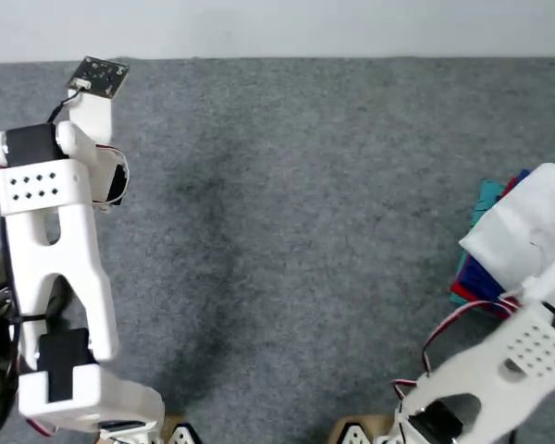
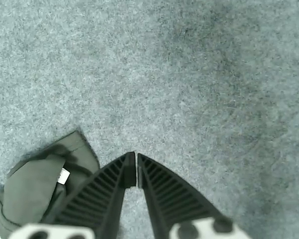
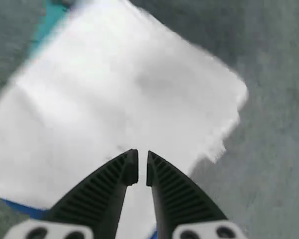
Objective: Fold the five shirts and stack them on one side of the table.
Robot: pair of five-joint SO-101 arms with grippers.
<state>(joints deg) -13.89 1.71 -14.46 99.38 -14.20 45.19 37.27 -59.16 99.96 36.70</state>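
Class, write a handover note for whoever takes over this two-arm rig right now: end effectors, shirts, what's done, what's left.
Left end effector: shut, empty, above the table.
Right end effector: shut, empty, over the white shirt.
White shirt tops the folded stack by the right arm; blue shirt and teal shirt show beneath.
Done: stack mostly built.
Left: fold the crumpled dark green shirt beside the left end effector, add it.
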